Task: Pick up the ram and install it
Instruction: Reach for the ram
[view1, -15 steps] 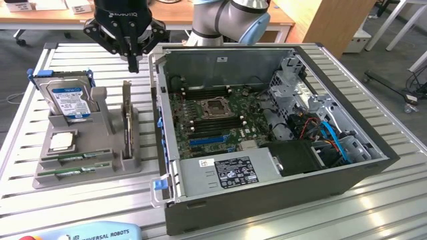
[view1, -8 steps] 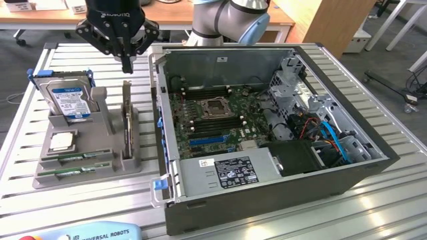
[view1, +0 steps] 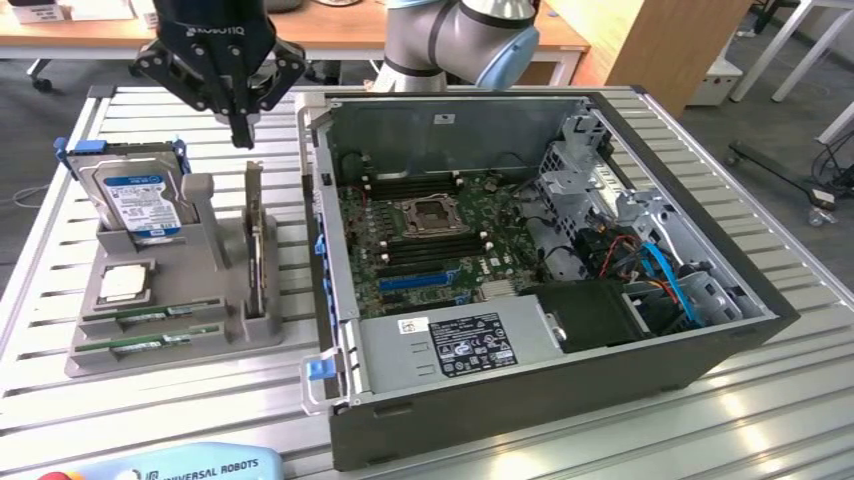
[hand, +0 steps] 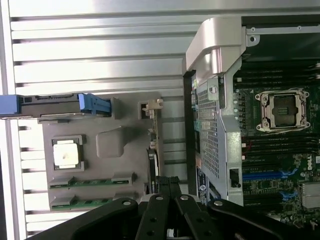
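Observation:
Two green ram sticks (view1: 151, 315) (view1: 144, 343) lie side by side in slots at the front of a grey holder (view1: 187, 335); the wrist view shows them too (hand: 92, 181) (hand: 86, 203). My black gripper (view1: 242, 132) hangs above the holder's far end, near the upright expansion card (view1: 254, 245). Its fingers are pressed together with nothing between them. In the wrist view the gripper (hand: 167, 184) points down beside the card (hand: 153, 150), well apart from the ram. The open computer case (view1: 747, 330) holds the motherboard (view1: 414, 250) with its long memory slots.
The holder also carries a silver hard drive (view1: 134, 200) in a blue bracket and a processor chip (view1: 124, 283). The case wall (view1: 318, 250) stands close to the holder on the exterior view's right. A pendant (view1: 174, 465) lies at the table's front edge.

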